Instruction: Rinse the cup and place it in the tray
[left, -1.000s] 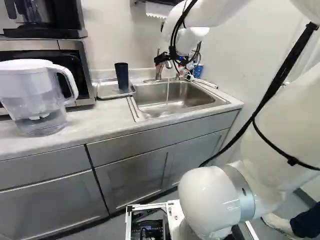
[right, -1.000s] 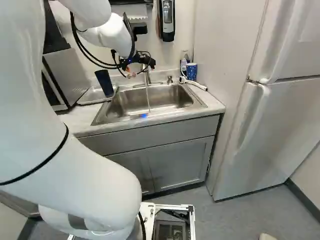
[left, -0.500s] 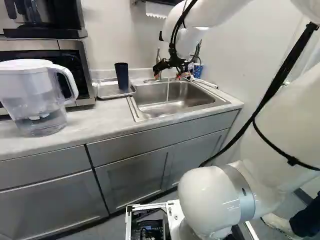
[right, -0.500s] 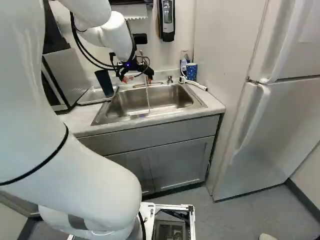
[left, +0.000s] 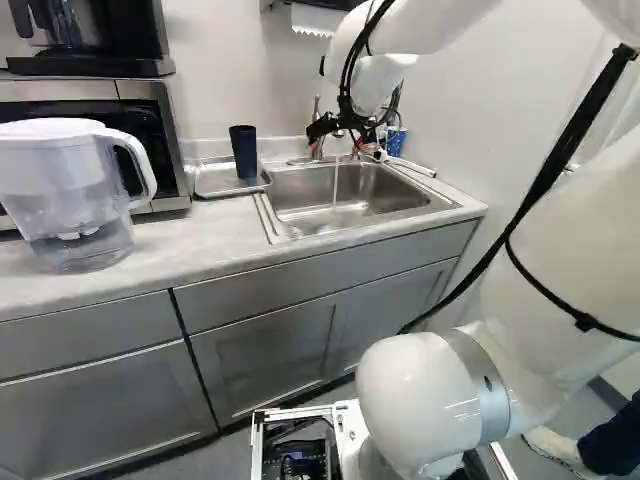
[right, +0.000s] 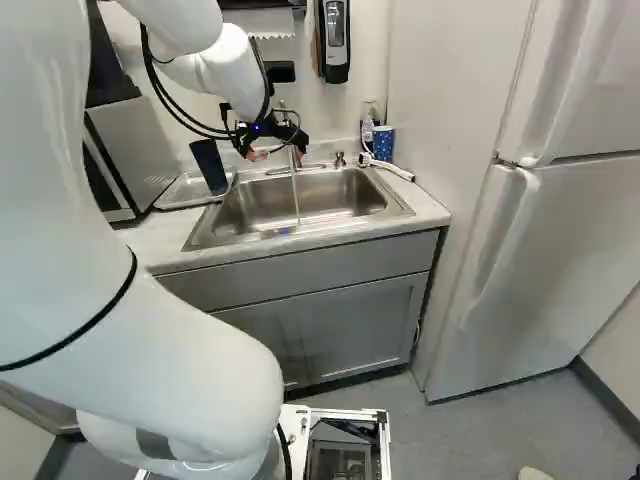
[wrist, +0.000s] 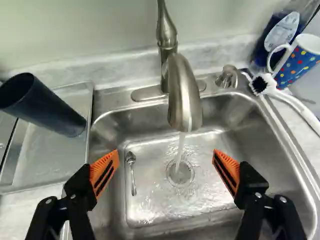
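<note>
My gripper (right: 275, 151) hangs over the back of the sink by the faucet. In the wrist view the gripper (wrist: 165, 159) is open above the basin, with nothing between its orange pads. A dark blue cup (left: 243, 152) stands on the metal tray (left: 212, 188) left of the sink. Beside one finger, the wrist view also has this cup (wrist: 42, 107) on the tray (wrist: 42, 155), outside the grip. Water (wrist: 180, 150) runs from the faucet (wrist: 185, 95) into the sink (wrist: 150, 210), ahead of and between the fingers.
A spoon (wrist: 132, 170) lies in the basin. Behind the sink's right corner are a dotted blue mug (right: 383, 143), a soap bottle (wrist: 277, 37) and a white brush (wrist: 295, 105). A water pitcher (left: 70, 195) stands left on the counter; a fridge (right: 555, 230) is at the right.
Compared with a second ago, the gripper has turned and dipped slightly at the faucet, still open. It barely differs over the last half second. The base and the cup have not moved.
</note>
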